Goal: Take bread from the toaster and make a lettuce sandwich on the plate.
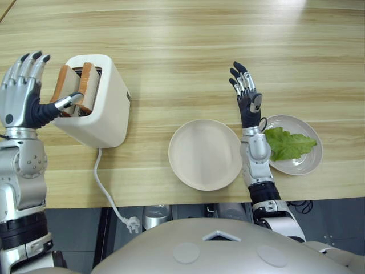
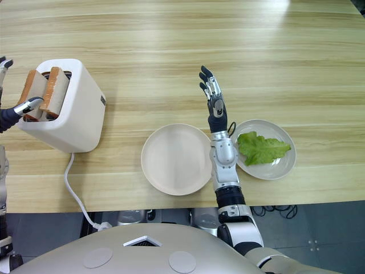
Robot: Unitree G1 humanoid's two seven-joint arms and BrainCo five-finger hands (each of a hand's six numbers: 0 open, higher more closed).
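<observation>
Silver-and-black left robot hand (image 1: 20,94), right robot hand (image 1: 246,98), silver forearms (image 1: 258,151).

Kitchen-like setting: toaster (image 1: 102,108) and plate (image 1: 205,154) on wooden table (image 1: 228,34).

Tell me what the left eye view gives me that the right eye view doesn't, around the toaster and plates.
Left eye view adds: the whole left hand, fingers extended beside the toaster, thumb near the bread.
Right eye view adds: a wider strip of bare table beyond the lettuce plate; there the frame edge cuts the left hand down to its thumb and a fingertip.
Both: two slices of bread standing in the toaster, the empty plate, the lettuce on its plate, and the open right hand, its forearm between the two plates.
</observation>
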